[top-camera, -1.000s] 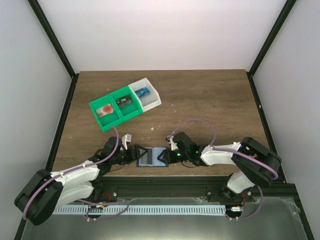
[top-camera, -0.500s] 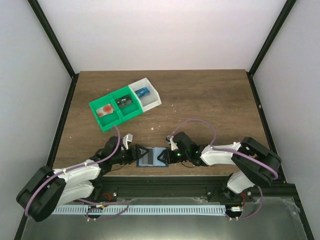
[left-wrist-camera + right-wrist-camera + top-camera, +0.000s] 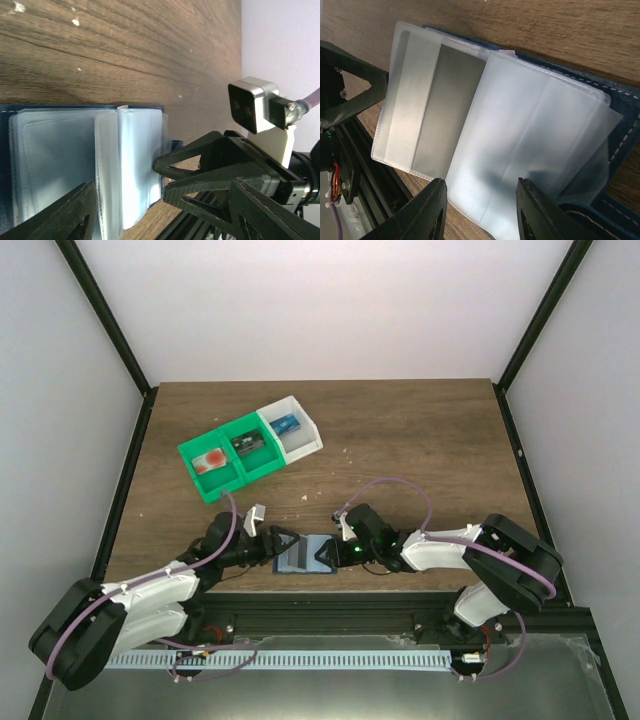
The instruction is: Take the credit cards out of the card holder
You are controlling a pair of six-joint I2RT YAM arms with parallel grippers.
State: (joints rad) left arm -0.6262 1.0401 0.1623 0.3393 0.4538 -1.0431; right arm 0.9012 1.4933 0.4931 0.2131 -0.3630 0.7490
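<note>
White walls, black corner posts, wood table (crumbs, perhaps).

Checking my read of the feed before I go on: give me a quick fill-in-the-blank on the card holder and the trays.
1. The card holder lies ___ on the table, with its clear sleeves showing.
2. In the right wrist view, one sleeve holds a ___ card.
3. In the top view, the rightmost tray is ___; the other two are green.
4. It holds a ___ item.
Missing words: open; grey; white; blue.
</note>
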